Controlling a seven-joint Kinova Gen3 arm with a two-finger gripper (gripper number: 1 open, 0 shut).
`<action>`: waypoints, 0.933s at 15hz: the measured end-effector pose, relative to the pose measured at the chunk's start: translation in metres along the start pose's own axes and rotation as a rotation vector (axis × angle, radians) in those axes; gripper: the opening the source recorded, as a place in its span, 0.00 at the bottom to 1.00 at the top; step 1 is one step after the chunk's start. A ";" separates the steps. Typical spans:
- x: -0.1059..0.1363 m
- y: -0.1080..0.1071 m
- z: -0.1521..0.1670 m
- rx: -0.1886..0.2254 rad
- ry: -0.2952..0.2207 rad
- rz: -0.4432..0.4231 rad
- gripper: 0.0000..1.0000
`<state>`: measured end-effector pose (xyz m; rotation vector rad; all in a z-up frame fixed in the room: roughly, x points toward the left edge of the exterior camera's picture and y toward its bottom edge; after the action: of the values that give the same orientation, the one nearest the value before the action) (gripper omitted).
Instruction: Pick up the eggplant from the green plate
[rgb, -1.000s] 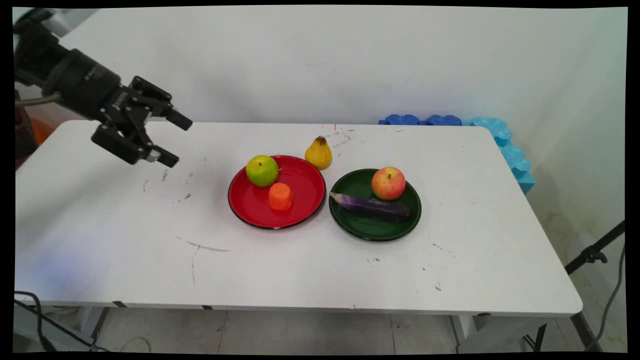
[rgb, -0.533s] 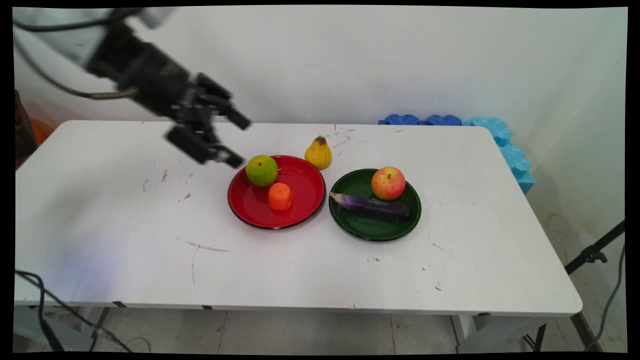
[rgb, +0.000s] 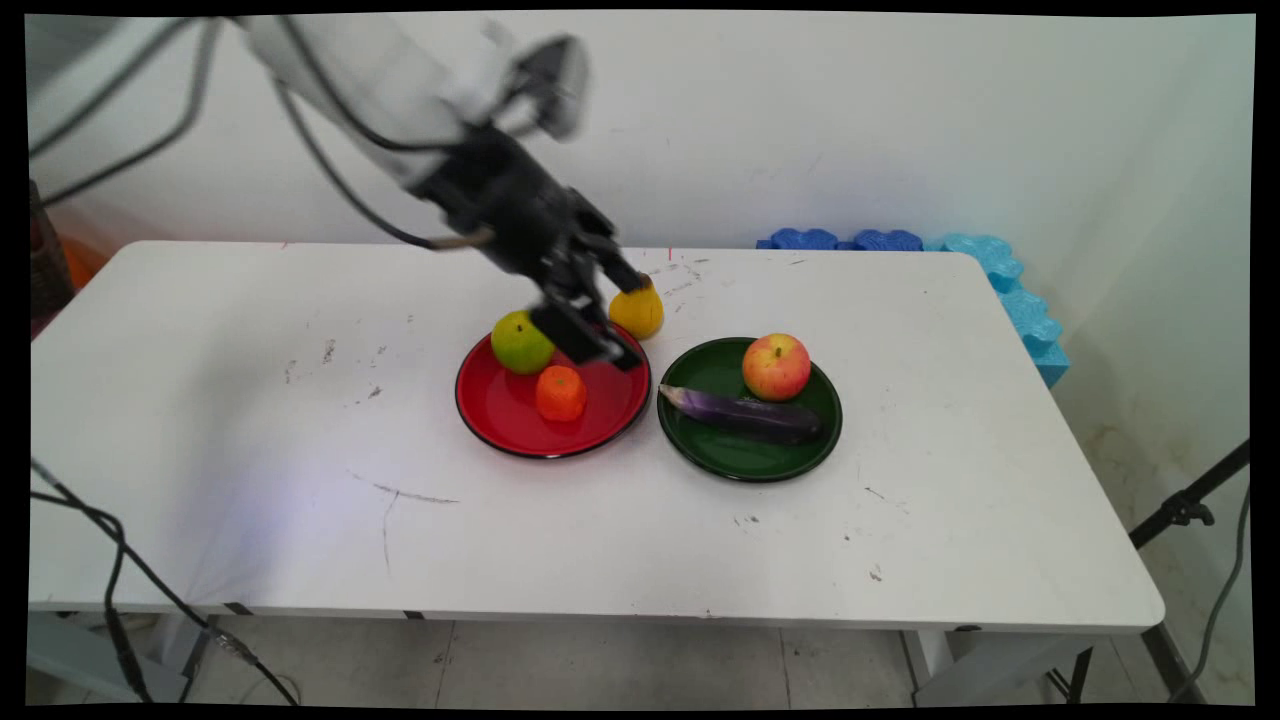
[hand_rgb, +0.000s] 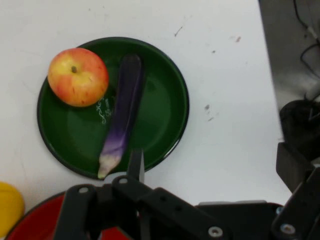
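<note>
**Open gripper above the far rim of the red plate**

**Main view.** You see the gripper (rgb: 633, 322) hanging over the red plate (rgb: 500, 425) at about its 1 o'clock edge. The fingers are spread wide and nothing is between them. One finger lies in front of the yellow pear (rgb: 647, 313), which stands on the counter (rgb: 250, 400) just beyond that rim. Whether the finger touches the pear cannot be told.

- **Red plate:** a green fruit (rgb: 518, 345) sits at 10 o'clock and a small orange (rgb: 561, 393) sits near the centre.
- **Green plate (rgb: 740, 458):** it lies at 3 o'clock from the red plate. It carries a red-and-yellow apple (rgb: 776, 367) at 1 o'clock and a purple eggplant (rgb: 745, 415) lying across the middle.
- **Blue foam pieces (rgb: 1000, 265):** these line the counter's far right corner.

**Hand view.** The gripper (hand_rgb: 210, 160) stands wide apart and empty.

- The green plate (hand_rgb: 162, 107) fills the view above the fingers.
- The apple (hand_rgb: 77, 76) is at the plate's 10 o'clock.
- The eggplant (hand_rgb: 122, 120) runs from 12 to 6 o'clock, with its pale tip towards the fingers.
- The pear (hand_rgb: 7, 207) and the red plate (hand_rgb: 30, 227) show at 8 o'clock.

**Handling, as a judgement.** The fruit looks smooth, rounded and light, so it is likely to roll or slip. Take round pieces across their widest part. Take the eggplant across its narrow width at mid-length.
</note>
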<state>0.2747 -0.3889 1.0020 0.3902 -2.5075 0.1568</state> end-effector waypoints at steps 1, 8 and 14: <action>0.005 -0.005 0.018 -0.004 -0.016 0.009 1.00; 0.013 -0.034 0.127 -0.043 -0.099 0.033 1.00; 0.011 -0.058 0.185 -0.045 -0.123 0.060 1.00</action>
<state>0.1839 -0.4829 0.8584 0.3150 -2.6403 0.1024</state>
